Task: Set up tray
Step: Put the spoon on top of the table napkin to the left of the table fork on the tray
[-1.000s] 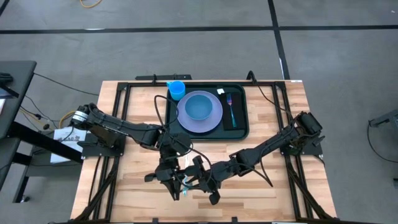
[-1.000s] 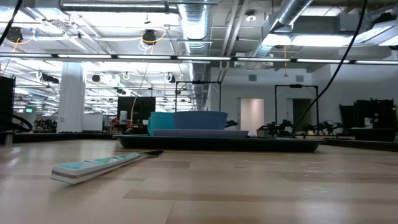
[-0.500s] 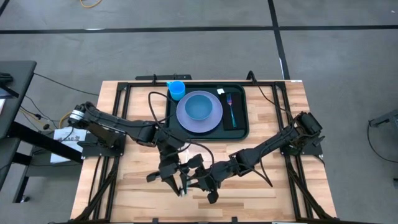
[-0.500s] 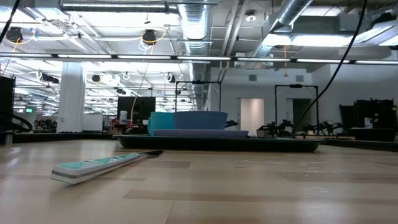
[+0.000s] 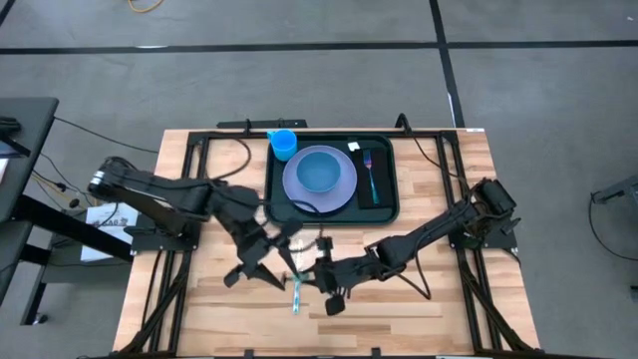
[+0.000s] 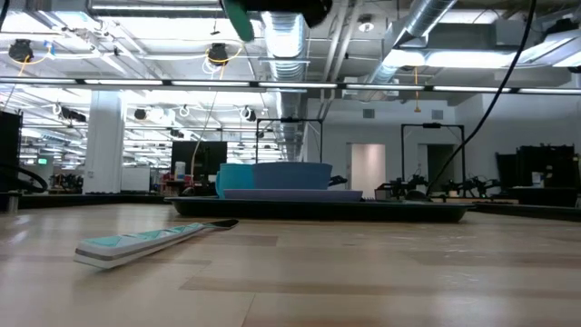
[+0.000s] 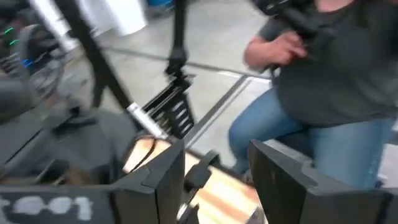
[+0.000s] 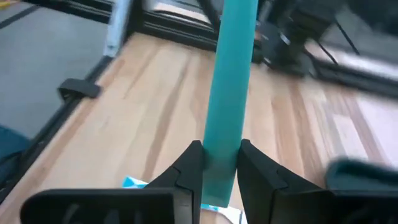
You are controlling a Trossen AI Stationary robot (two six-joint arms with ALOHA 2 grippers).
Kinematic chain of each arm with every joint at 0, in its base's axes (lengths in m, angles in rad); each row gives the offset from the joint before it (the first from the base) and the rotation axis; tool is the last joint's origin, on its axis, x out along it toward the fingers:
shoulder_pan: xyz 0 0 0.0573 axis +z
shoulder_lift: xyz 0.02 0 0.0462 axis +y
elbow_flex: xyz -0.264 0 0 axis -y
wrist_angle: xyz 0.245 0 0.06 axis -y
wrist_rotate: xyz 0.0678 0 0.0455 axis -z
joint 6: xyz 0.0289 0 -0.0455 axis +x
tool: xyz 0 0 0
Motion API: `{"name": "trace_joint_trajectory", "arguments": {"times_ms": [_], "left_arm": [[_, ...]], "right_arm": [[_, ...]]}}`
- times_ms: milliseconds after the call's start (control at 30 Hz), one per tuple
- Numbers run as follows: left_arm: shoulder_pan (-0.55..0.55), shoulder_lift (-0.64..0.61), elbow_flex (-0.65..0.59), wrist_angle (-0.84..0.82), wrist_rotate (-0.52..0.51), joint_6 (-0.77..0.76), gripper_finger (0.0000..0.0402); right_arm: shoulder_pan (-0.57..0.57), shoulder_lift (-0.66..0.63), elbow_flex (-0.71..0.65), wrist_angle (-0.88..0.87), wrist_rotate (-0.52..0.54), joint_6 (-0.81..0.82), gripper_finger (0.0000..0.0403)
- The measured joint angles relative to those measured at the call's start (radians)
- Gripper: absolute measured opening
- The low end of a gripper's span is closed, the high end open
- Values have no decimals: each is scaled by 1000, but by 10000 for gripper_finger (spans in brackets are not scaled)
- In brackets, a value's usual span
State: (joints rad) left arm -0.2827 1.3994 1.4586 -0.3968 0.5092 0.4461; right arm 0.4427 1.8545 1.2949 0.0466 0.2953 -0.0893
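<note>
Clamped on a teal utensil handle (image 8: 229,93), the right gripper (image 8: 216,163) holds it clear of the table (image 5: 449,309), apparently so it can be carried to the tray (image 5: 387,212), which sits at the table's far edge with the lavender plate (image 5: 299,197), blue bowl (image 5: 319,172) and cup (image 5: 284,144) already inside. Nearby, the left gripper (image 7: 214,177) stands with fingers apart, holding nothing, near a white-and-teal utensil (image 6: 136,244) on the wood.

Grey floor (image 5: 538,60), ceiling ducts (image 6: 427,23), strip lights (image 6: 163,84)
</note>
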Motion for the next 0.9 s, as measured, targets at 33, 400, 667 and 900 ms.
{"name": "trace_joint_trajectory", "arguments": {"times_ms": [33, 400, 667, 900], "left_arm": [[-2, -15, 0, -12, -37, -11, 166], [-2, -159, 0, -166, -587, -214, 167], [-2, -179, -1, -313, -971, -376, 167], [-3, -179, -2, -420, -1081, -440, 167]], "right_arm": [[-4, -3, 0, -16, 14, 30, 65], [-115, -141, 0, -338, 51, 361, 65], [-272, -299, 0, -643, 50, 552, 65], [-458, -410, -37, -838, 28, 623, 65]]}}
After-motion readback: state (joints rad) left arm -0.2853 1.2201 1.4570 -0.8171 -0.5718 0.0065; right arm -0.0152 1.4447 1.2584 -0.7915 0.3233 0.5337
